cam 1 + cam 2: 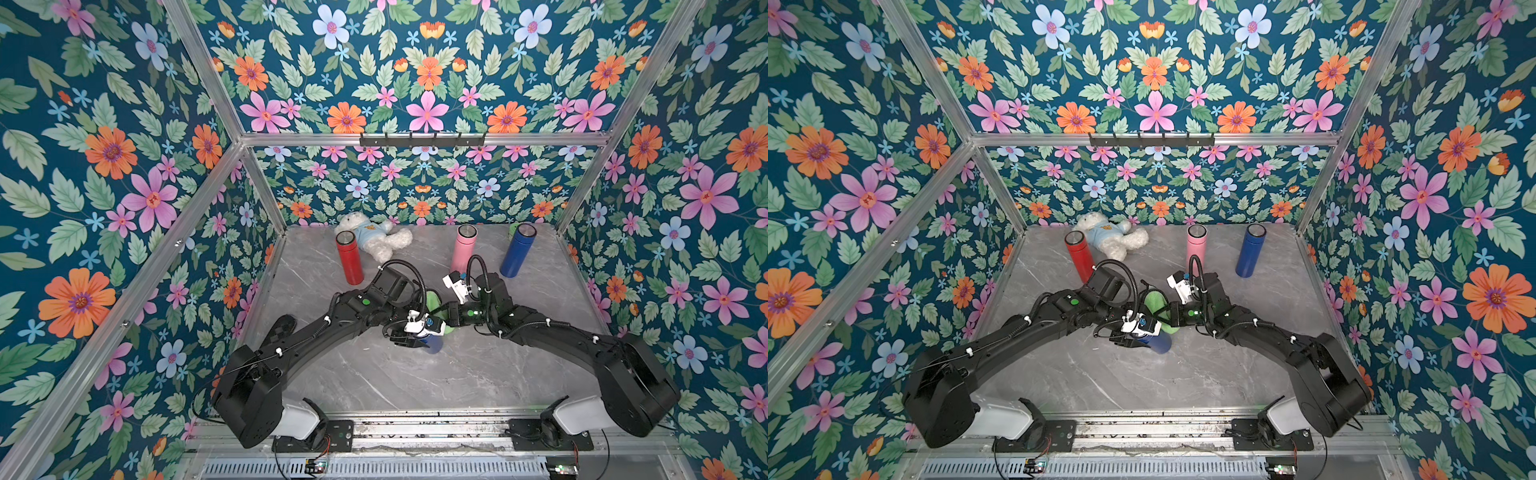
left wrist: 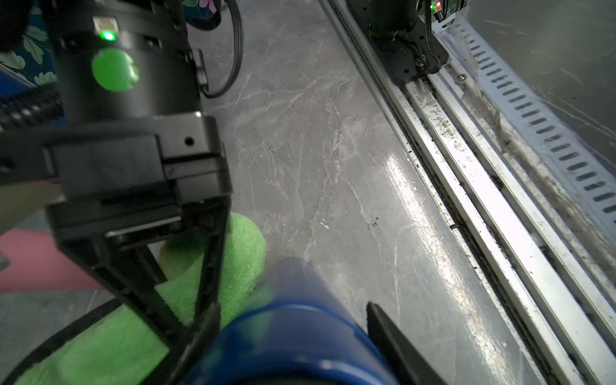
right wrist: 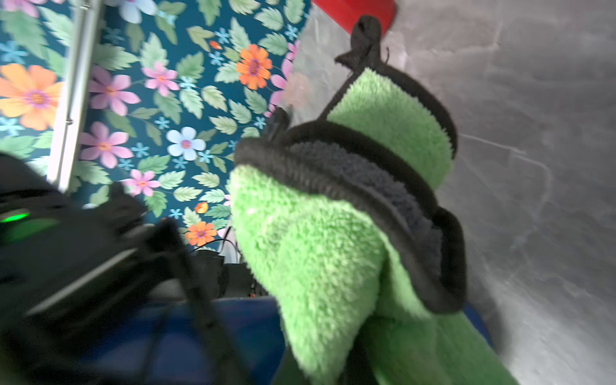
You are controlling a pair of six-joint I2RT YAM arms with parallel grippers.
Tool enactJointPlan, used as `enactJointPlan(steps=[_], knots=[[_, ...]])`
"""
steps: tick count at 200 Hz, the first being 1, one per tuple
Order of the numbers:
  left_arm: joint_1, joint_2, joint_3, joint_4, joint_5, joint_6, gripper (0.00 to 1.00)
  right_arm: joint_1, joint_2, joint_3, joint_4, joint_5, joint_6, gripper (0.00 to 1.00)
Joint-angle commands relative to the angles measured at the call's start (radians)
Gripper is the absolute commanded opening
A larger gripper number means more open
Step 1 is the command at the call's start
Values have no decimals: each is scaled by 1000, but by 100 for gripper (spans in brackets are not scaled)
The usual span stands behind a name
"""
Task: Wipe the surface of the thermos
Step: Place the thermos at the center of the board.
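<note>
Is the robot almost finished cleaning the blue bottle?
Done: the left gripper holds the blue thermos, and the right gripper is shut on the green cloth. In hand: the cloth lies against the thermos's side, so wiping looks under way. Left: I cannot tell how much is wiped; the bare blue side probably needs more passes.

Red flask, pink flask, blue flask stand; plush bear apparently lies supine.

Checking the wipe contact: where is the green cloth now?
In both top views, the cloth is mid-table, pinched in the right hand, against the blue thermos held by the left hand.
</note>
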Motion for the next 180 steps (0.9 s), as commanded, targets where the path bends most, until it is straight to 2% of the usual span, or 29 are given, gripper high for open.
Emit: enactJointPlan(steps=[1, 41, 84, 139, 180], knots=[[2, 14, 10, -5, -79, 40, 0, 4, -5, -9, -58, -58, 16, 0], [3, 6, 28, -14, -95, 0, 0, 4, 77, -85, 16, -2, 27, 0], [2, 26, 75, -33, -126, -151, 0, 4, 125, -150, 49, 62, 34, 0], [1, 81, 139, -67, -165, -389, 0, 5, 14, -150, -86, 162, 2, 0], [1, 79, 113, -23, -201, -480, 1, 3, -75, -120, -208, 217, -30, 0]])
